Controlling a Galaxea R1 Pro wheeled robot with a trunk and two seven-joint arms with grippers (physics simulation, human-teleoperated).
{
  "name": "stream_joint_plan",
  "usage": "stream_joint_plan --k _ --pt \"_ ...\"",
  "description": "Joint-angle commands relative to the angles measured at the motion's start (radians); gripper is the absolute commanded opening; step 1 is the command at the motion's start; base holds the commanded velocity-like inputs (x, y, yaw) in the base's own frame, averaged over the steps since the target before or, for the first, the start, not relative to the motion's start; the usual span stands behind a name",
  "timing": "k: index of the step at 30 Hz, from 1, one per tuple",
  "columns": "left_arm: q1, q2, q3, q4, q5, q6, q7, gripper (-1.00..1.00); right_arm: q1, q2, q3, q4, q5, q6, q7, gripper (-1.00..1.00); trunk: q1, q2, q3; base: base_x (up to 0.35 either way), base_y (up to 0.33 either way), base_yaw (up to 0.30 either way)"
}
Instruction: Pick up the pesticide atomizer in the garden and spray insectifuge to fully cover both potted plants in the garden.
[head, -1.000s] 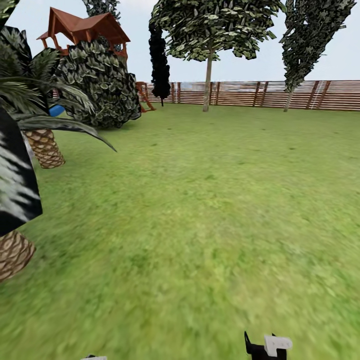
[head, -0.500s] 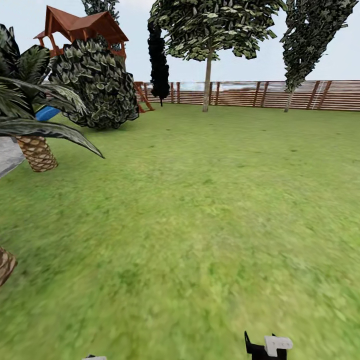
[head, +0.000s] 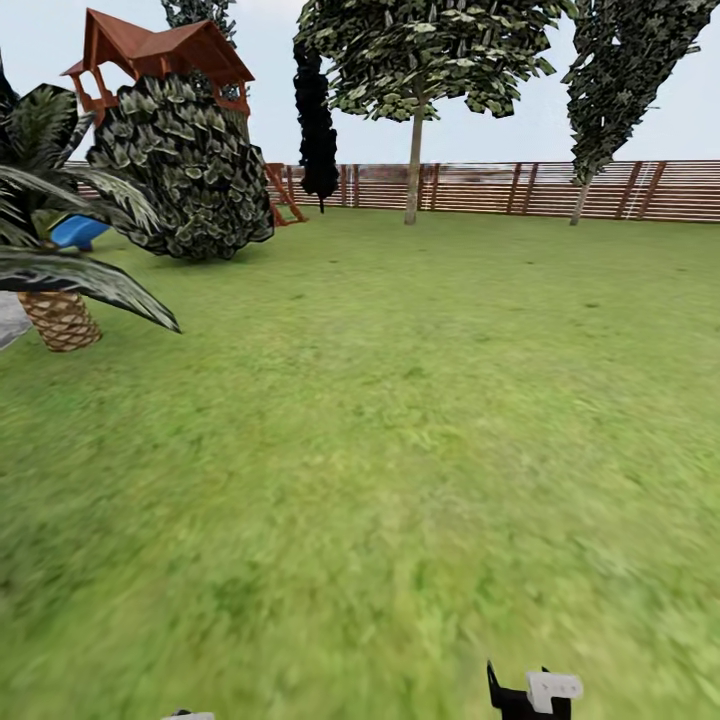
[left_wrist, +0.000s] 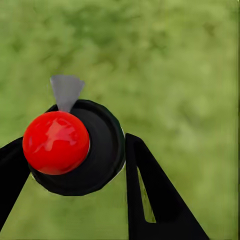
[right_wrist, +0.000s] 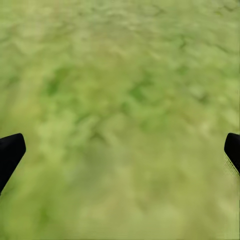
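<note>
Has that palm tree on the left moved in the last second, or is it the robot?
No, the palm tree hasn't moved. It, the round bush and the playhouse slide left together while the right pincer keeps its place, so the camera shifted.

- The head camera moves forward: the palm (head: 60, 290) and round bush (head: 180, 170) sit nearer the picture's left edge.
- The nearer palm trunk leaves view.

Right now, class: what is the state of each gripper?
Left gripper: shut on the atomizer.
Right gripper: open, nothing between its fingers, lawn below.
</note>
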Motion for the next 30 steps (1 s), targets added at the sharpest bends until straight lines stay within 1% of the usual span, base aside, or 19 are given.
stream_joint_plan --k 1,5,13,30 --pt "0.000 0.000 0.009 0.000 -0.001 -0.002 -0.008 -1.00 -0.001 0.000 -0.008 0.001 0.010 -0.003 0.001 1.00 0.000 0.000 -0.001 0.335 -0.089 0.000" --pt "0.000 0.000 0.009 0.000 -0.001 -0.002 -0.008 -1.00 -0.001 0.002 -0.008 0.001 0.010 -0.003 0.003 1.00 0.000 0.000 -0.001 0.335 -0.089 0.000" --pt "0.000 0.000 0.009 0.000 -0.001 -0.001 -0.008 -1.00 -0.001 -0.007 -0.008 -0.002 0.010 -0.005 0.000 1.00 0.000 0.000 -0.001 0.335 -0.089 0.000" --pt "0.000 0.000 0.009 0.000 -0.001 0.000 -0.008 -1.00 -0.001 -0.004 -0.008 0.001 0.011 -0.003 0.003 1.00 0.000 0.000 -0.001 0.335 -0.089 0.000"
